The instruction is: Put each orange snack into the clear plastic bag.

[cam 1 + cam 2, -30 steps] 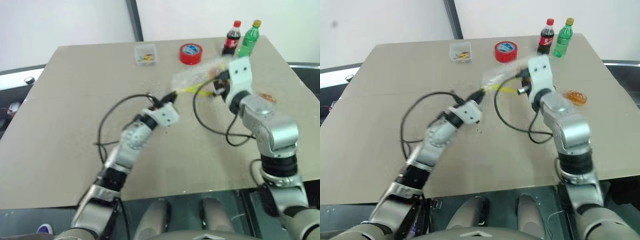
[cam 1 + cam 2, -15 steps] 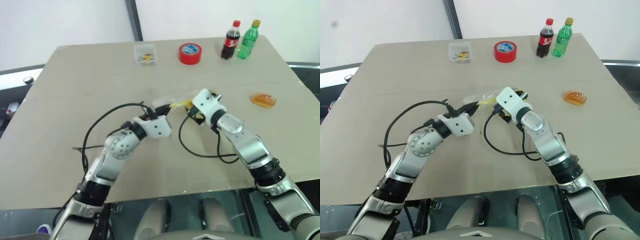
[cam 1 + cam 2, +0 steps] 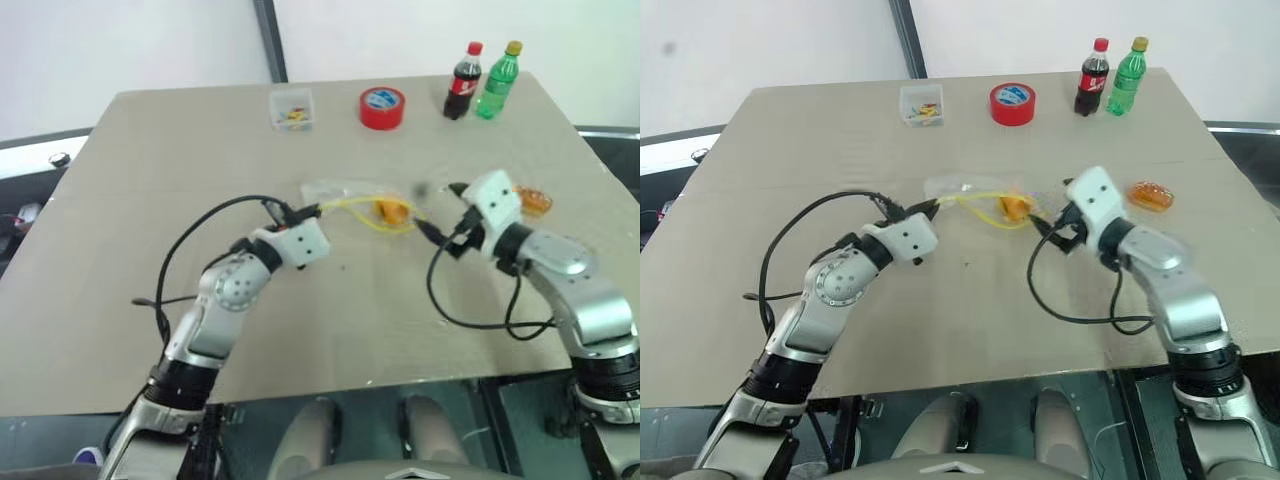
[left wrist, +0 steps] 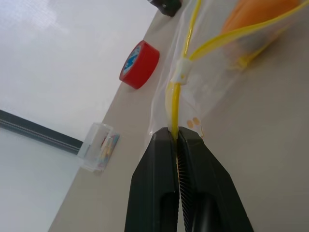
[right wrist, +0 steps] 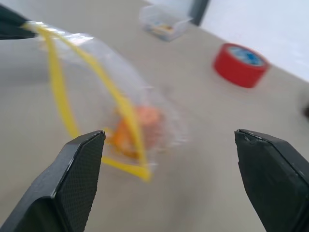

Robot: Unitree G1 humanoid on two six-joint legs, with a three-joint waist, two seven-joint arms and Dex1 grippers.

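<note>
**Mia:** What could go wrong now?

**Ben:** The left gripper [image 4: 177, 140] is pinched tight on the yellow strip of the bag [image 3: 345, 195]. It has just that thin edge, so I think the bag could slip out. Then the mouth would flop flat on the table [image 3: 150, 160].

**Mia:** And the snack inside?

**Ben:** One snack [image 3: 392, 210] sits in the bag, near the open mouth. If the bag tips or gets tugged, it might slide back out.

**Mia:** What about the other hand?

**Ben:** The right gripper [image 5: 174, 181] is wide open and holds nothing. It is just beside the bag. Its black cable hangs low, so it might snag the bag.

**Mia:** Where is the other snack?

**Ben:** The second snack [image 3: 1148, 196] lies on the table by the right arm. The arm could bump it away.

**Mia:** Let's count!

**Ben:** Two snacks, one in and one out. One bag. Two bottles, a dark one [image 3: 462, 82] and a green one [image 3: 498, 79]. One red tape roll [image 3: 382, 107]. One little clear box [image 3: 291, 109].
</note>
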